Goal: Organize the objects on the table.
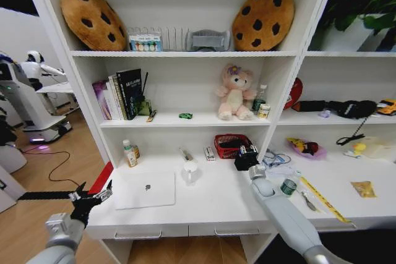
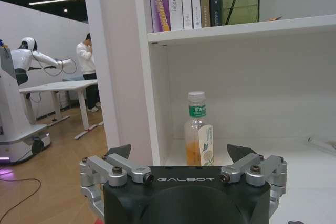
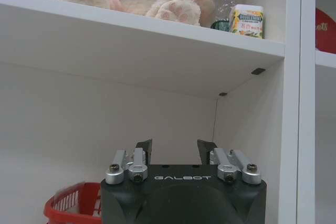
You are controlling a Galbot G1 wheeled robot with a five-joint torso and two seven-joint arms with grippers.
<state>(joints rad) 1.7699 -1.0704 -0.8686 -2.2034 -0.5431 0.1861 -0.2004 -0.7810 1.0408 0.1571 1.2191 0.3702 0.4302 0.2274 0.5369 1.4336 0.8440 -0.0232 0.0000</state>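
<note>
A silver laptop (image 1: 145,190) lies shut on the white table (image 1: 210,205), at its front left. My left gripper (image 1: 93,199) hovers open just off the table's left edge, beside the laptop. It faces a small orange-drink bottle (image 2: 198,137) that stands farther back (image 1: 130,153), apart from its fingers (image 2: 122,153). My right gripper (image 1: 246,160) is over the middle of the table beside a red basket (image 1: 230,145), open with nothing between its fingers (image 3: 144,148). A tiny green toy car (image 1: 185,115) sits on the shelf above. A pen (image 1: 185,154) and a small clear cup (image 1: 190,170) lie behind the laptop.
Books (image 1: 117,94) and a green bottle (image 2: 240,1) fill the shelf's left. A pink plush toy (image 1: 235,93) and small bottles (image 1: 260,100) stand at its right. A yellow ruler (image 1: 322,199), cables (image 1: 275,159) and a green-capped jar (image 1: 288,186) lie to the right.
</note>
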